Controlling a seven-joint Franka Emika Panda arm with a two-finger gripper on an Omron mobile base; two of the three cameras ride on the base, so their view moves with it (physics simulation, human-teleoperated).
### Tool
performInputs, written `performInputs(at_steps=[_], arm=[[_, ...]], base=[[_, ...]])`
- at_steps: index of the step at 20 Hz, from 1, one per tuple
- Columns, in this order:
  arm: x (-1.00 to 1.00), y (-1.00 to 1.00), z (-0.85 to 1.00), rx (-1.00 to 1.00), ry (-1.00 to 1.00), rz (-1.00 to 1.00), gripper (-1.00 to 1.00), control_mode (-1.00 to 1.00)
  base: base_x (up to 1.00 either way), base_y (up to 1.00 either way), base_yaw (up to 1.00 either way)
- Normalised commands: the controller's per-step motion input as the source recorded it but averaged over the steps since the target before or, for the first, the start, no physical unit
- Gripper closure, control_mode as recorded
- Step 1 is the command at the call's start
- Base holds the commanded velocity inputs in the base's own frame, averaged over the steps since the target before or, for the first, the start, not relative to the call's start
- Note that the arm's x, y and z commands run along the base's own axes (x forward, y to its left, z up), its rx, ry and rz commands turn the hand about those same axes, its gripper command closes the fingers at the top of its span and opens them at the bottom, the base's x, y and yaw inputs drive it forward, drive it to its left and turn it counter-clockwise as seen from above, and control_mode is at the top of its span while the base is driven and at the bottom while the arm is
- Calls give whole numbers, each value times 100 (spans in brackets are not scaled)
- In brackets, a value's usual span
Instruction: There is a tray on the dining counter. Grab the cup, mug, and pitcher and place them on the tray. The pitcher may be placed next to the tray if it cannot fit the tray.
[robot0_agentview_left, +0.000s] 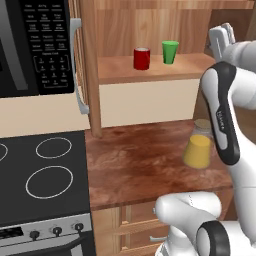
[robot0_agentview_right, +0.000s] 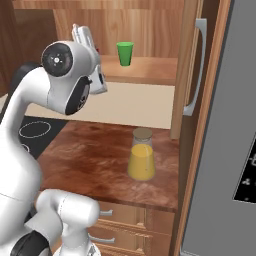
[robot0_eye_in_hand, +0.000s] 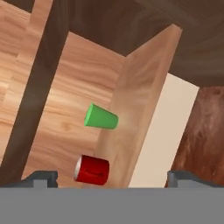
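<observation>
The two-finger pincer (robot0_eye_in_hand: 113, 177) stands released, its two dark tips wide apart at the bottom of the hand view, grasping nothing. Just above them in that frame lie one small red cylindrical mug (robot0_eye_in_hand: 92, 169) and one bright green tapered cup (robot0_eye_in_hand: 101, 117), both on a light wooden shelf (robot0_agentview_left: 150, 67) at upper centre of the left base view. One clear glass pitcher with a yellow-orange body (robot0_agentview_right: 141, 155) stands lower, centre-right, on the reddish-brown wood-grain countertop (robot0_agentview_right: 90, 155) beside one black stovetop (robot0_agentview_left: 42, 175).
</observation>
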Motion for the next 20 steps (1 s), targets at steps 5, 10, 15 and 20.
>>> performInputs(at_steps=[5, 10, 15, 20], arm=[[10, -15, 3, 8, 0, 0, -100, -100], [19, -6, 2, 7, 0, 0, -100, -100], [29, 0, 0, 5, 0, 1, -100, -100], [32, 0, 0, 9, 0, 17, -100, -100]], base=[[0, 0, 0], [0, 0, 0], [0, 0, 0], [0, 0, 0]])
